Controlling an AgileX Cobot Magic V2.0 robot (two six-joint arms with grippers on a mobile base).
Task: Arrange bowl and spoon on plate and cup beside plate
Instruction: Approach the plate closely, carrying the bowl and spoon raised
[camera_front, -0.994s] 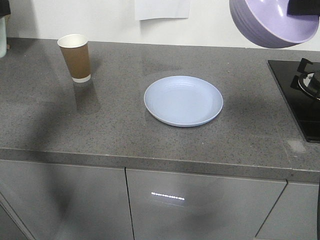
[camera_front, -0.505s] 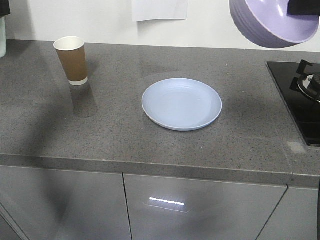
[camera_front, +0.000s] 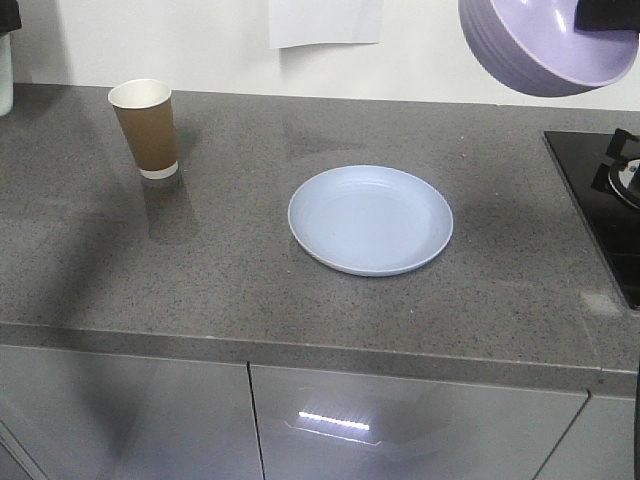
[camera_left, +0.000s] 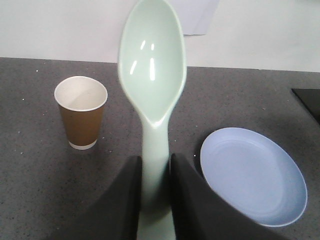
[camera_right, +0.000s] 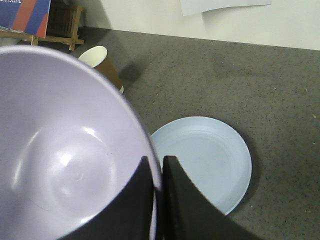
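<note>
In the front view the pale blue plate (camera_front: 370, 220) lies mid-counter, with the brown paper cup (camera_front: 145, 128) upright at the back left, well apart from it. The lavender bowl (camera_front: 540, 45) hangs tilted at the top right, high above the counter. In the right wrist view my right gripper (camera_right: 157, 167) is shut on the rim of the bowl (camera_right: 65, 150), above the left edge of the plate (camera_right: 200, 160). My left gripper (camera_left: 154, 162) is shut on the handle of the mint spoon (camera_left: 152, 65), held in the air at the far left, left of the cup (camera_left: 81, 112).
A black hob (camera_front: 610, 200) with a burner grate takes up the counter's right end. A white sheet (camera_front: 325, 22) hangs on the back wall. The counter's front edge (camera_front: 300, 350) drops to grey cabinet doors. A wooden stand (camera_right: 60, 22) sits behind the cup.
The counter, plate and cup have shifted slightly down and to the right in the front view, and the hob has slid towards the right edge. The held bowl keeps its place in the frame.
</note>
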